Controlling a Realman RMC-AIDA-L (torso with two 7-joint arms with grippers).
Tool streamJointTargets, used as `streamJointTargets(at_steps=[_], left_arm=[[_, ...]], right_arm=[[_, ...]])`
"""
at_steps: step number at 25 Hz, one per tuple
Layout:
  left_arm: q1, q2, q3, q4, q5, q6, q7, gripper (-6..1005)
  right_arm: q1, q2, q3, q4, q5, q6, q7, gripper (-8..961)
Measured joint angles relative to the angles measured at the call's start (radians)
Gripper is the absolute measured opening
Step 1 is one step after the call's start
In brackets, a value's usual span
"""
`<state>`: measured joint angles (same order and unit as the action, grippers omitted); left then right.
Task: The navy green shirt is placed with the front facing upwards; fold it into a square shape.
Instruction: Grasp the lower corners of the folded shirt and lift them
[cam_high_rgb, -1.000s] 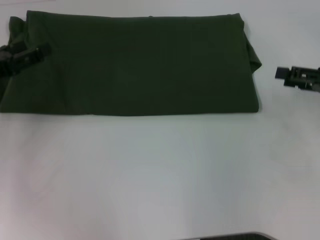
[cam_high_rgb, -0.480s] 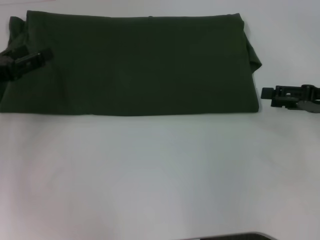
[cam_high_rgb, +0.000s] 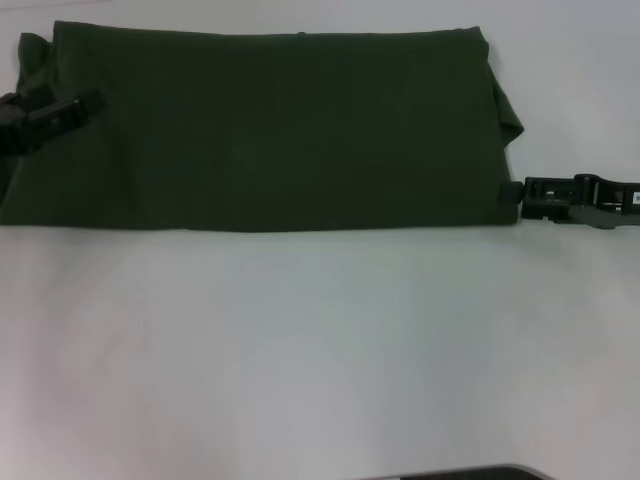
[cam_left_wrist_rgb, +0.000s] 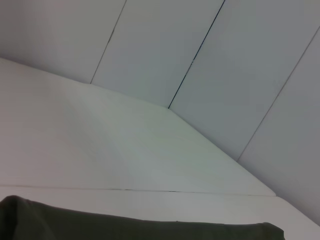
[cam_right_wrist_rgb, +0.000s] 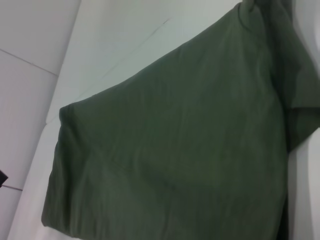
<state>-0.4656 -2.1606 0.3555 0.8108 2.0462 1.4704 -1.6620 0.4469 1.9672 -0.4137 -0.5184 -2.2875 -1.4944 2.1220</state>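
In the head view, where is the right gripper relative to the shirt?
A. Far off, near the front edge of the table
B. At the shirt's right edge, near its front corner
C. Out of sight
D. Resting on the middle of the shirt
B. The right gripper sits against the right edge of the navy green shirt, just by its near right corner, while the left gripper lies over the shirt's left end.

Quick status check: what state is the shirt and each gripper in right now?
Shirt: folded into a long flat band on the table, lettering hidden, not yet square.
Left gripper: over the shirt's left end.
Right gripper: at the shirt's right edge, near the front corner.
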Motion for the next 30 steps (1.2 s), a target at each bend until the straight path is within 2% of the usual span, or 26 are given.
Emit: streamJointTargets(at_steps=[5, 17, 30], left_arm=[[-0.003, 0.001, 0.0, 0.0, 0.0, -0.001, 0.001, 966], [-0.007, 0.003, 0.001, 0.002, -0.002, -0.014, 0.002, 965], [-0.013, 0.004, 0.004, 0.005, -0.002, -0.039, 0.004, 964]], right_arm=[[0.004, 0.0, -0.001, 0.001, 0.001, 0.024, 0.0, 790], [0.023, 0.02, -0.009, 0.008, -0.001, 0.074, 0.001, 791], [0.036, 0.027, -0.014, 0.028, -0.001, 0.084, 0.002, 791]])
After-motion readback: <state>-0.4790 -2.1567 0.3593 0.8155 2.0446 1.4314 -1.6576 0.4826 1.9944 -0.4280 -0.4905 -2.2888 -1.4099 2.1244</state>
